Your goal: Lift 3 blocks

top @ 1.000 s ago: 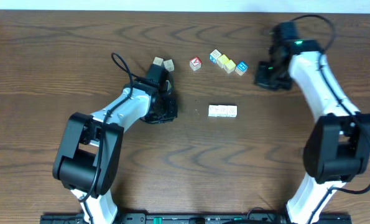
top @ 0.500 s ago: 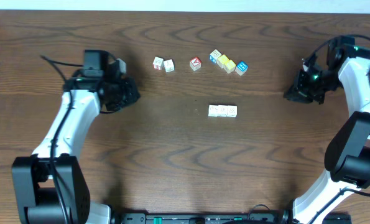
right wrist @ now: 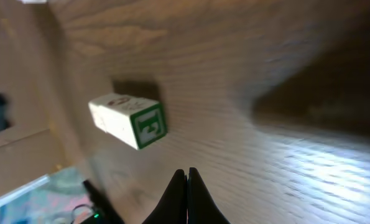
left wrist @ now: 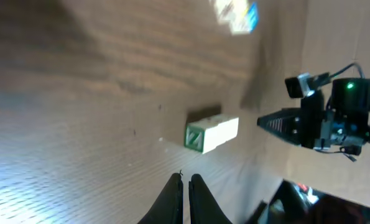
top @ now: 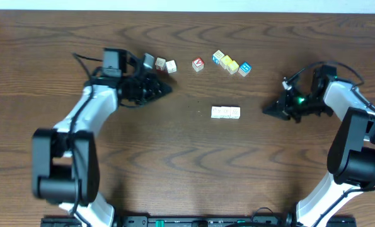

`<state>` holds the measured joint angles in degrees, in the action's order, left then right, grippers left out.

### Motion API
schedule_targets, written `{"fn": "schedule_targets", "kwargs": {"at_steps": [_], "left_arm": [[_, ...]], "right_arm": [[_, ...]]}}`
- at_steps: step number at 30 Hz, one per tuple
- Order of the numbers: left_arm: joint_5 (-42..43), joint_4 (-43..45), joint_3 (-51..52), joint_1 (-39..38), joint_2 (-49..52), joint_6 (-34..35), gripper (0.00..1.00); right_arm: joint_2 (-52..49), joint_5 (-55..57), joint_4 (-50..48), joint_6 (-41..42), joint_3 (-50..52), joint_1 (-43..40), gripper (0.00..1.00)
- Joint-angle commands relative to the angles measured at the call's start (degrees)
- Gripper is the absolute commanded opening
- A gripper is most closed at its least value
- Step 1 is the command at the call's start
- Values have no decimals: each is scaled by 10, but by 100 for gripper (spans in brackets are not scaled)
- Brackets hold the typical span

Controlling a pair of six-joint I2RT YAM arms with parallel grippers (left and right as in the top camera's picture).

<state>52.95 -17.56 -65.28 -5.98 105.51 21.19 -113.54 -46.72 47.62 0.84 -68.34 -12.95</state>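
Because the three small cream cube blocks (top: 225,112) lie in a row on the dark wooden bench (top: 187,170), long axis left to right, the right jaws, closed on nothing, are nearer and in line; the left jaws, likewise closed, sit off-axis.

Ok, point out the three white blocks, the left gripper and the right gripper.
white blocks (top: 225,113), overhead view, top of the middle cube.
left gripper (left wrist: 185,182), left wrist view, between its shut fingertips.
right gripper (right wrist: 186,175), right wrist view, between its shut fingertips.
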Motion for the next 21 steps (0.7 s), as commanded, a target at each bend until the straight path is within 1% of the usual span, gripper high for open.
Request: {"fn": "schedule_targets", "kwargs": {"at_steps": [1, 6, 12, 14, 17, 18, 21], "left_arm": [[25, 0, 2, -4, 31, 10, 7], [22, 20, 2, -16, 57, 16, 8], [-38, 25, 2, -68, 67, 21, 7], [-86, 23, 2, -85, 67, 20, 7], [-213, 7, 2, -113, 67, 20, 7], [-232, 5, 2, -121, 67, 20, 7], [-237, 11, 2, -141, 67, 18, 7]], "right_arm": [[2, -58, -12, 4, 16, 3, 1], [2, -40, -25, 4, 24, 9, 1], [2, -14, -57, 40, 30, 31, 1], [2, 40, -60, 70, 30, 42, 1], [2, 108, -61, 98, 30, 59, 1], [2, 116, -61, 98, 30, 65, 1], [2, 118, -65, 98, 30, 83, 1]]}}
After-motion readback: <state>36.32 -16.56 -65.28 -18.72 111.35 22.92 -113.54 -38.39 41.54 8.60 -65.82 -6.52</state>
